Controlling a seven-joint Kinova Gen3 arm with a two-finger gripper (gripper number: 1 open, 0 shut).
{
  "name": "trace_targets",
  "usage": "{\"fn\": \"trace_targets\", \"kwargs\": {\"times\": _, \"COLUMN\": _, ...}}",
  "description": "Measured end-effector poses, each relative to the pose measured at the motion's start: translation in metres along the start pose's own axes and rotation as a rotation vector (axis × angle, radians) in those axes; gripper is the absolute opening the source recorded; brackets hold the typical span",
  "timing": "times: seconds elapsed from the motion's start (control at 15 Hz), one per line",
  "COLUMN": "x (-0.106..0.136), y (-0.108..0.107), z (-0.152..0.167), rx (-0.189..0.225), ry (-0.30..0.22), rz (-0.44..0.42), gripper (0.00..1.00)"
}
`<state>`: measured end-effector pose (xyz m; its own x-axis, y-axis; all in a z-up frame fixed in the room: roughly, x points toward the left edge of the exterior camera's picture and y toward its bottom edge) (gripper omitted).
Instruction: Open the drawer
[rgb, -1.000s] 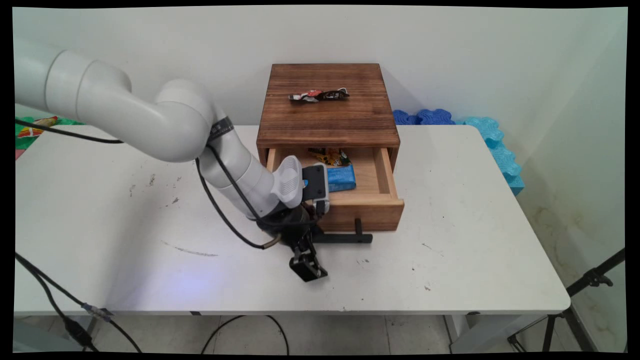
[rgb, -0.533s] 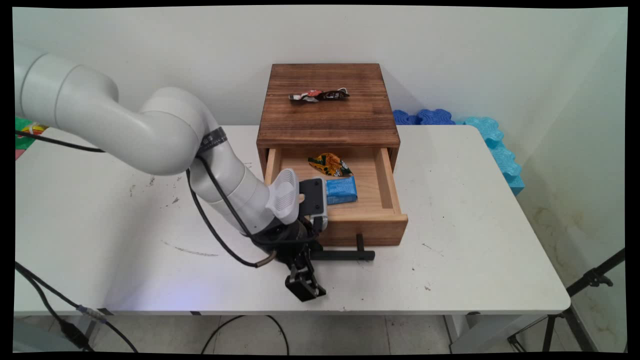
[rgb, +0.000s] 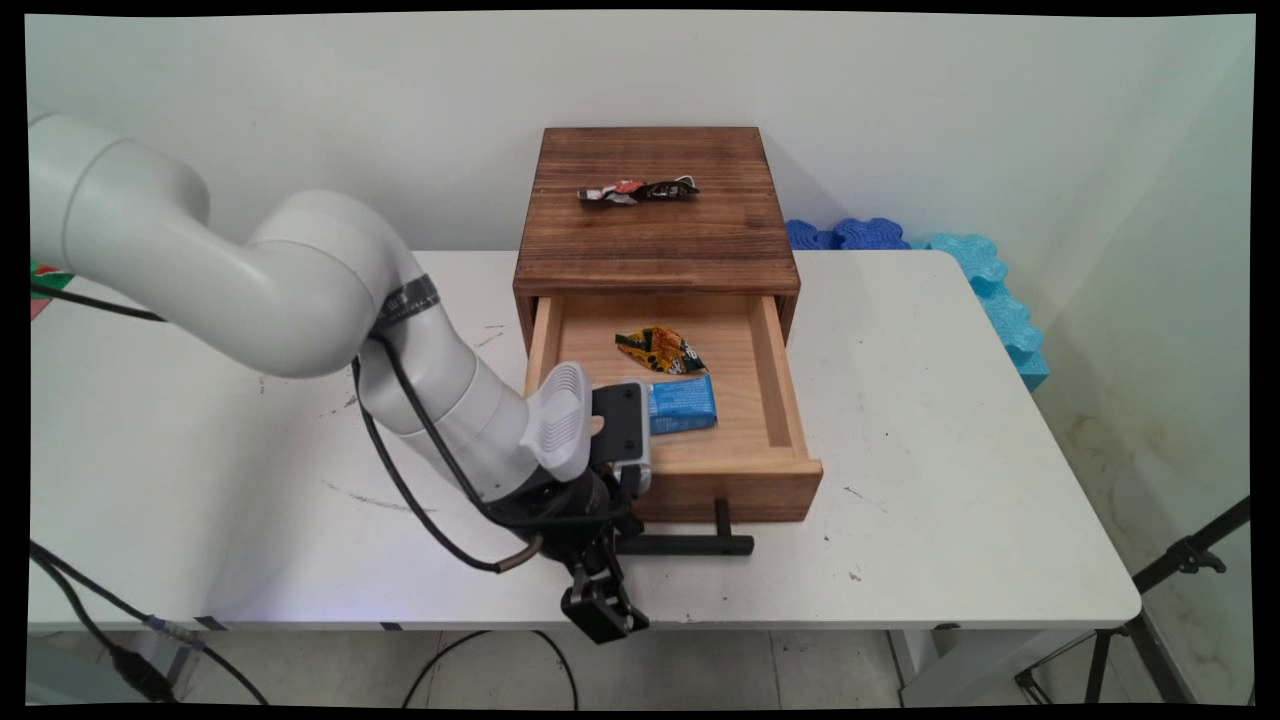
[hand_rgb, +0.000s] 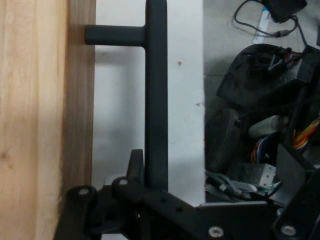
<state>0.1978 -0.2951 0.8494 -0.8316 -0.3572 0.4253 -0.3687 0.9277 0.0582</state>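
White table (rgb: 950, 420), wooden drawer box (rgb: 655, 215) against the far wall.
Gripper (rgb: 610, 545) is open at the black handle bar (rgb: 690, 544) of the open drawer (rgb: 780, 400); a blue packet (rgb: 683, 403) and orange wrapper (rgb: 658, 349) lie inside.

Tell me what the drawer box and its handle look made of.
Drawer box: wood, by its visible grain; dark stained top, paler, seemingly unstained drawer. Handle: smooth matte black bar, probably painted metal, possibly plastic. The gripper is open beside it.
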Motion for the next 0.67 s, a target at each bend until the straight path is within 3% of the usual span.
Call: {"fn": "trace_targets", "kwargs": {"times": 0.67, "x": -0.005, "y": 0.025, "z": -0.007, "rx": -0.028, "ry": -0.001, "rz": 0.002, "gripper": 1.0}}
